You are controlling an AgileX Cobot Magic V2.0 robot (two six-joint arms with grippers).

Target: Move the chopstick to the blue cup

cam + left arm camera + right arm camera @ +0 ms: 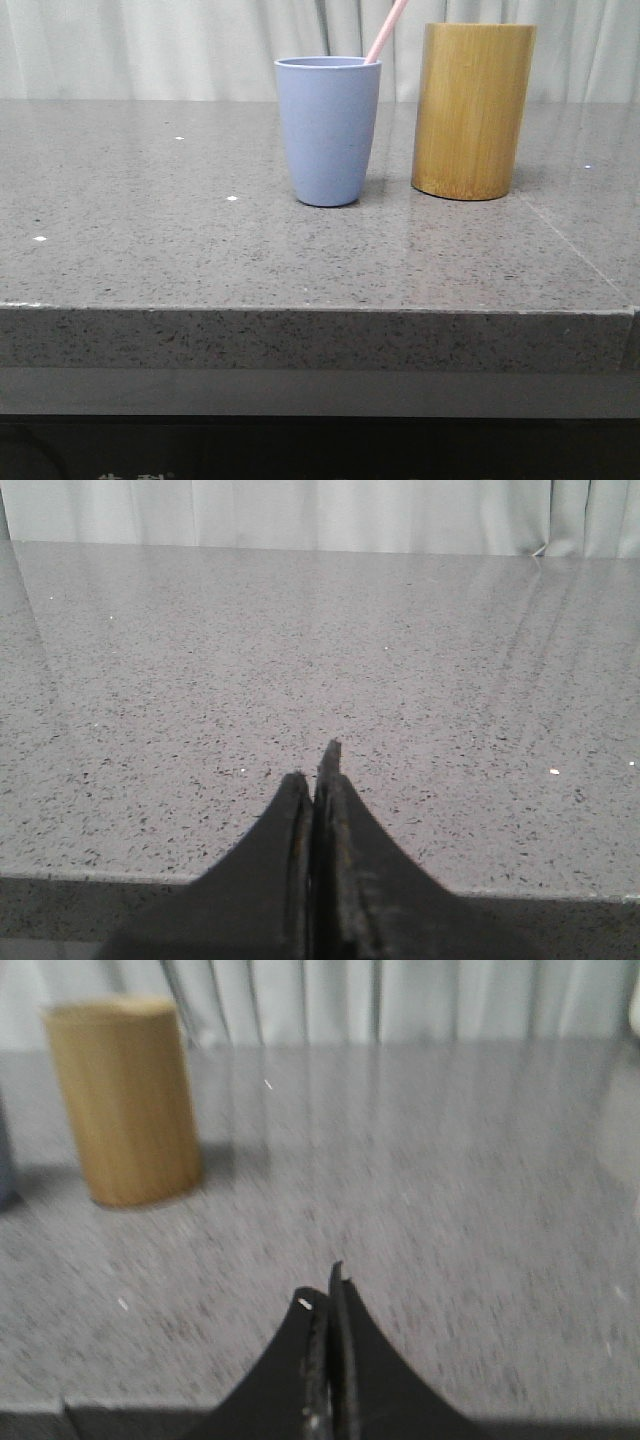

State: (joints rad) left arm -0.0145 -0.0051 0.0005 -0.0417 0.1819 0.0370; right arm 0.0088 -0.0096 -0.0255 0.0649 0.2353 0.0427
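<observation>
A grey speckled stone worktop (200, 250) is filling most of the front view, its thick front edge running across the lower part and a thin seam crossing its right portion. A few small white flecks are lying scattered on its left side. Behind it, a pale pleated curtain (150, 45) is hanging along the whole back of the scene.

On the worktop, the yellow-brown bamboo holder (472, 110) is standing upright toward the right of centre, the tallest object there. Just beside it on its left, apart from it, the blue cup (328, 130) is standing upright as well, shorter than the holder. The chopstick (386, 32) is resting inside the blue cup, leaning toward the right, with its pale pink upper part sticking out over the rim and running off the top of the front view.

In the left wrist view, the left pincer (322, 780) is hovering over bare worktop near its front edge, its dark fingers pressed together and gripping nothing. In the right wrist view, which is slightly blurred, the right pincer (330, 1295) is likewise pressed together and empty, sitting low near the front edge, well apart from the bamboo holder (125, 1100) and so also well apart from the cup and chopstick.
</observation>
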